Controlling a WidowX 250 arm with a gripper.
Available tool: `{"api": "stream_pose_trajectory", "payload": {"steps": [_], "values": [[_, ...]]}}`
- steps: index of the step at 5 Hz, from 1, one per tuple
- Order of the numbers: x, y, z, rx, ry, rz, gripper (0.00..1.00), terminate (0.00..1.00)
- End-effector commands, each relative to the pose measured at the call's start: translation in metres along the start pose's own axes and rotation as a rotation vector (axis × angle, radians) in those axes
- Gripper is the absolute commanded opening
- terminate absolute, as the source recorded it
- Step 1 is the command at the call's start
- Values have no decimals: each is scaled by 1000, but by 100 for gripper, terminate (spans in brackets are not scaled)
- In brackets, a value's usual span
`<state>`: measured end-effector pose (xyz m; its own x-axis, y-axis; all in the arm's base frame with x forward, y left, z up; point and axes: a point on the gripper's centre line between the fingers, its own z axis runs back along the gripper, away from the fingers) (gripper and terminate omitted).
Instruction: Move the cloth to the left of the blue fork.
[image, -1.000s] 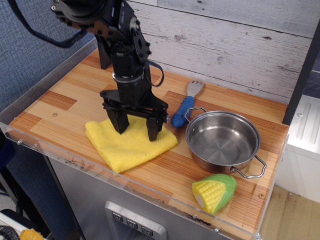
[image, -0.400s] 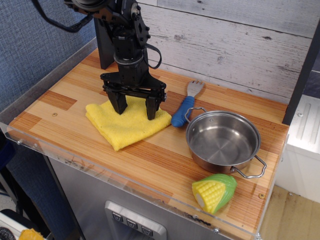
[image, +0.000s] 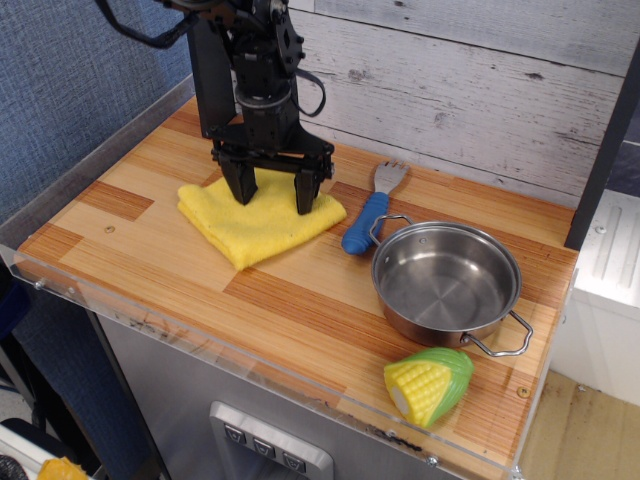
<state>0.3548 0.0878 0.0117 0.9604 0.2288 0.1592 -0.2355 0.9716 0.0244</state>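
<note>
The yellow cloth (image: 250, 228) lies flat on the wooden counter, just left of the blue fork (image: 366, 218). The fork has a blue handle and a silver head that points toward the back wall. My gripper (image: 272, 196) stands upright over the cloth's back half. Its two black fingers (image: 239, 186) are spread wide apart, with their tips down on the cloth. The cloth's right corner ends a short gap away from the fork's handle.
A steel pot (image: 446, 281) with two handles sits right of the fork. A toy corn (image: 428, 384) lies at the front right near the counter's edge. The plank wall runs along the back. A black upright post stands at the back left.
The gripper has moved toward the back of the counter, and the cloth has slid back with it under the fingertips. The fingers stay equally spread. Fork, pot and corn have not moved.
</note>
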Motion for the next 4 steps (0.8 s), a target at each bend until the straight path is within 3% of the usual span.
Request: {"api": "stream_pose_trajectory", "payload": {"steps": [1, 3, 4], "values": [[36, 23, 10, 13, -55, 47, 100, 0], [36, 31, 27, 6, -88, 110, 100, 0], [41, 28, 52, -36, -136, 139, 100, 0]]}}
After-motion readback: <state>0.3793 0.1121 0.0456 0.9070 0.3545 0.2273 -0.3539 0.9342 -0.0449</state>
